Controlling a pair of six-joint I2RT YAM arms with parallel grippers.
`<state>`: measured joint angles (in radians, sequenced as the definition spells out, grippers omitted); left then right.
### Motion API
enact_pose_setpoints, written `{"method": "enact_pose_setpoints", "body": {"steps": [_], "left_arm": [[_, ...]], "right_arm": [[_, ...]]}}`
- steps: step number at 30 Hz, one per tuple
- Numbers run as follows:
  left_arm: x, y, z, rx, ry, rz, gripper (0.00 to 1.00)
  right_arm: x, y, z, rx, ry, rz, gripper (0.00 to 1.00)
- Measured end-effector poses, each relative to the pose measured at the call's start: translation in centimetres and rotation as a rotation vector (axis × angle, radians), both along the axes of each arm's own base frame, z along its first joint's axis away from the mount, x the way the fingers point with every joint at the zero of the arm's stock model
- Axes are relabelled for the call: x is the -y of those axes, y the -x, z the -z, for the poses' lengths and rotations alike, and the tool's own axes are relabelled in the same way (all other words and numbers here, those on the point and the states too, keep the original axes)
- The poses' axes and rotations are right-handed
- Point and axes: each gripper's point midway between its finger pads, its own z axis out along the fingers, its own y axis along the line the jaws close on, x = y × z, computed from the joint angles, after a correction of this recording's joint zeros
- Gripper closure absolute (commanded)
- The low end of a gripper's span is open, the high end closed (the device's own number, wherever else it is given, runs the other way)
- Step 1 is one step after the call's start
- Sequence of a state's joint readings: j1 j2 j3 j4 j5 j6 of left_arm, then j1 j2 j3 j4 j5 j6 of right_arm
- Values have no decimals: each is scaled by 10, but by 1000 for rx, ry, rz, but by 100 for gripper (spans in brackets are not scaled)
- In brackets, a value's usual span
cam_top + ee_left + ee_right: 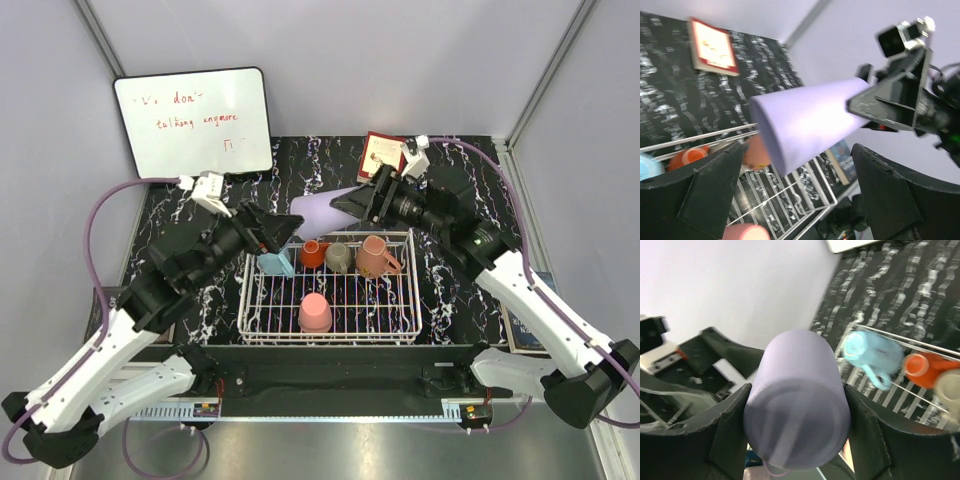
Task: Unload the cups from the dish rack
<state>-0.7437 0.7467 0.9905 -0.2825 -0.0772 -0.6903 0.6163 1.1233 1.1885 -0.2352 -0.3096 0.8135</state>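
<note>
The white wire dish rack sits mid-table. It holds a light blue mug, an orange-red mug, a grey-olive mug, a salmon-pink mug and an upturned pink tumbler. My right gripper is shut on the lavender tumbler and holds it on its side in the air above the rack's far edge. In the right wrist view the tumbler fills the gap between the fingers. My left gripper is open and empty just left of the tumbler, which points at it.
A whiteboard with red writing leans at the back left. A red-bordered card lies at the back, behind the right gripper. A book lies by the right arm. The enclosure's walls stand close on both sides.
</note>
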Motion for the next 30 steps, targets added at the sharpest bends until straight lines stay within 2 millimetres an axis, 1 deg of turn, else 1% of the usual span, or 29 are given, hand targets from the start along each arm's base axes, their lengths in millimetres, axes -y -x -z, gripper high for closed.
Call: {"method": "enact_pose_setpoints", "body": {"steps": [3,8,10,13,16,17,20,21,22,24,27,28,29,30], "left_arm": [[17,2,-7,28,37,76,5],[28,9,-24,74,90,147,6],[33,9,-27,81,105,171,7],[38,11,-31,86,131,201,10],[43,14,-33,87,159,231,24],[44,15,-33,87,167,242,35],[48,16,-34,86,188,268,52],[49,15,-33,84,193,271,62],[49,14,-32,80,199,275,65],[51,14,-29,69,208,285,75],[54,16,-27,62,227,309,80],[54,16,-28,63,233,315,94],[54,17,-29,64,240,320,100],[54,17,-30,68,245,325,100]], "right_arm": [[-11,2,-10,10,-62,-61,100],[-18,8,-25,40,-139,-123,100],[-20,11,-28,44,-161,-142,100],[-21,13,-28,45,-183,-163,100],[-20,12,-28,40,-211,-177,100],[-20,12,-28,38,-218,-183,100],[-20,11,-29,34,-253,-198,100],[-20,10,-30,32,-269,-204,100],[-20,10,-31,32,-282,-211,100],[-21,11,-31,26,-312,-231,100],[-23,10,-29,1,-346,-256,100],[-24,10,-29,-6,-361,-266,100],[-25,10,-29,-10,-369,-274,100],[-25,10,-31,-10,-378,-284,100]]}}
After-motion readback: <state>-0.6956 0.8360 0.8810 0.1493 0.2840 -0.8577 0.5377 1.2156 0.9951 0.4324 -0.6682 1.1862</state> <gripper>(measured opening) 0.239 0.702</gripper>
